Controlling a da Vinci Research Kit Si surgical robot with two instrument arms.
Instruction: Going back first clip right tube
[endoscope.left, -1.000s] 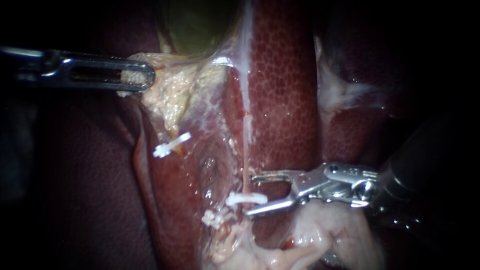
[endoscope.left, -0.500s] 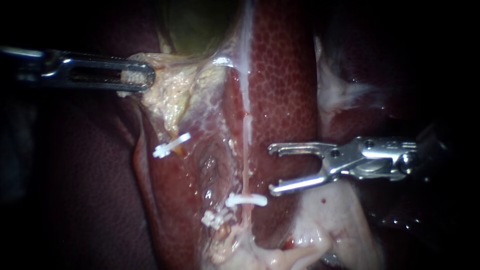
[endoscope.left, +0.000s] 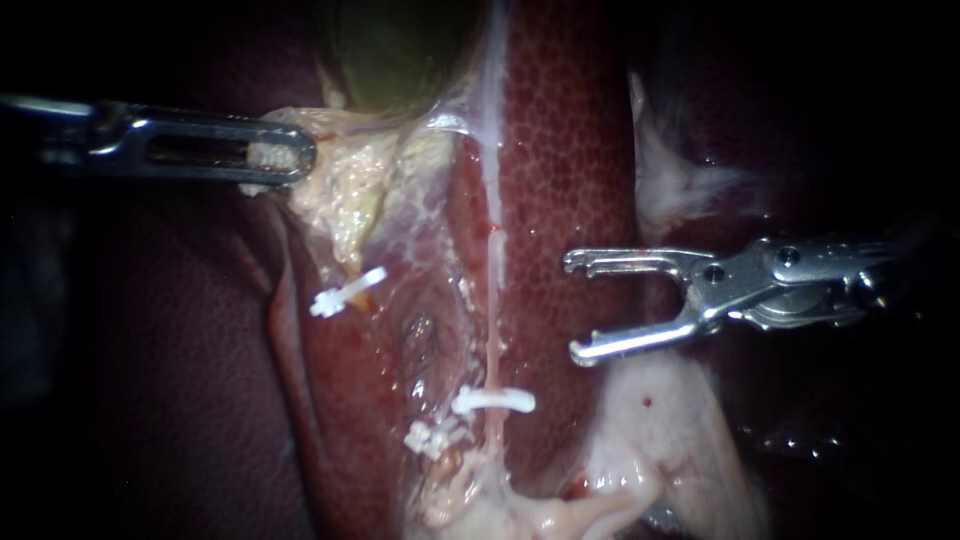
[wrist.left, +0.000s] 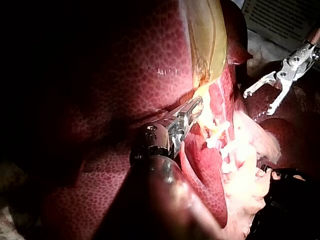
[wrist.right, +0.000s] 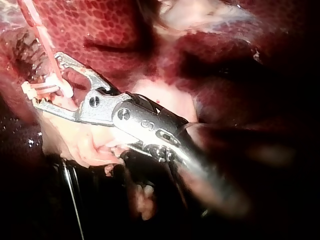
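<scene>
— Where is the clip?
— The clip (endoscope.left: 492, 402) sits on the right tube (endoscope.left: 493, 300), at its near end. Its long axis runs left to right, square across the tube, which runs near to far along the liver (endoscope.left: 570, 150).
— And the tools?
— The right instrument (endoscope.left: 574, 307) points left with its jaws spread wide and empty. They are right of the tube and farther off than the clip, apart from both. The left instrument (endoscope.left: 280, 160) has its jaws clamped on yellowish tissue (endoscope.left: 345, 190) just near the gallbladder (endoscope.left: 390, 50).
— What lies around?
— A slanted clip (endoscope.left: 345, 290) is to the left and a crumpled clip (endoscope.left: 430, 438) is just near-left of ours. Pale tissue (endoscope.left: 660, 430) bulges near the open jaws, and only liver surface lies between them and the tube.
— Any writing?
— A printed sheet (wrist.left: 285, 17) shows beyond the right instrument in the left wrist view, but its lines are too small to read.
</scene>
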